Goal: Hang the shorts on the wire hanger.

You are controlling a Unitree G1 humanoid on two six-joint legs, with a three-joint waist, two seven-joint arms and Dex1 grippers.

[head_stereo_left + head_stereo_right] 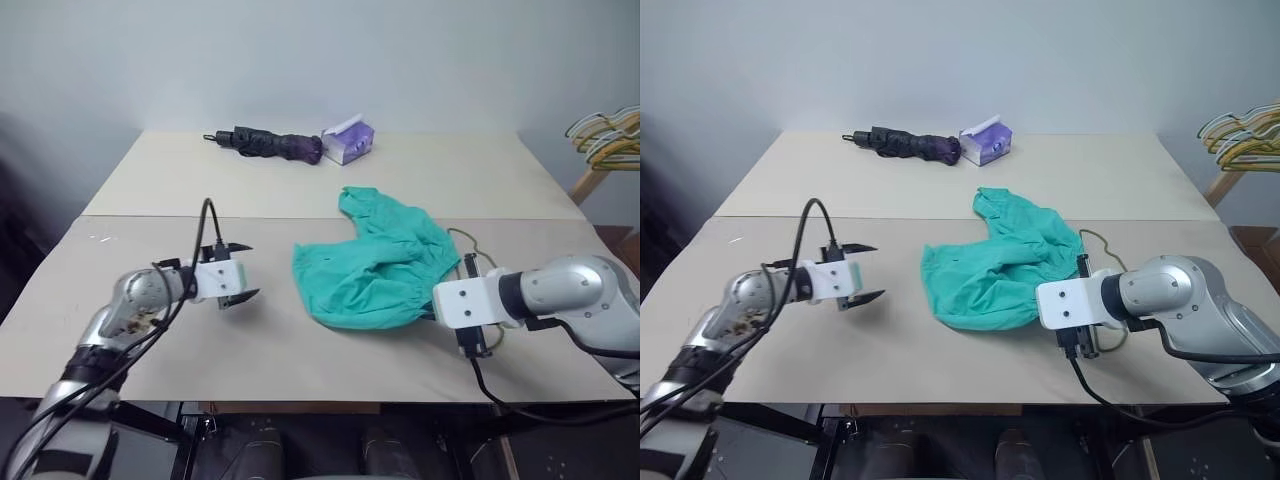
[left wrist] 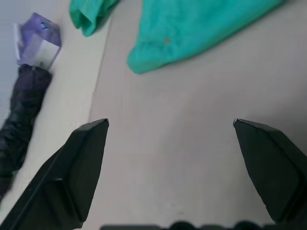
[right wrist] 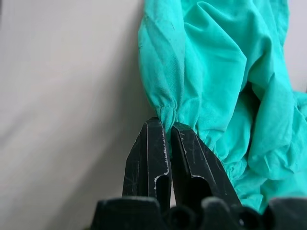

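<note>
Most of wire hanger [image 1: 478,262] hidden under shorts [image 1: 375,262].

Teal-green shorts [image 1: 375,265], beige table [image 1: 300,350], purple tissue box [image 1: 350,140].

No text, label, brand, number or sign can be read on anything in these views. The purple tissue box [image 1: 349,142] at the far edge of the table [image 1: 300,350] carries a printed pattern, too small to make out as lettering.
</note>
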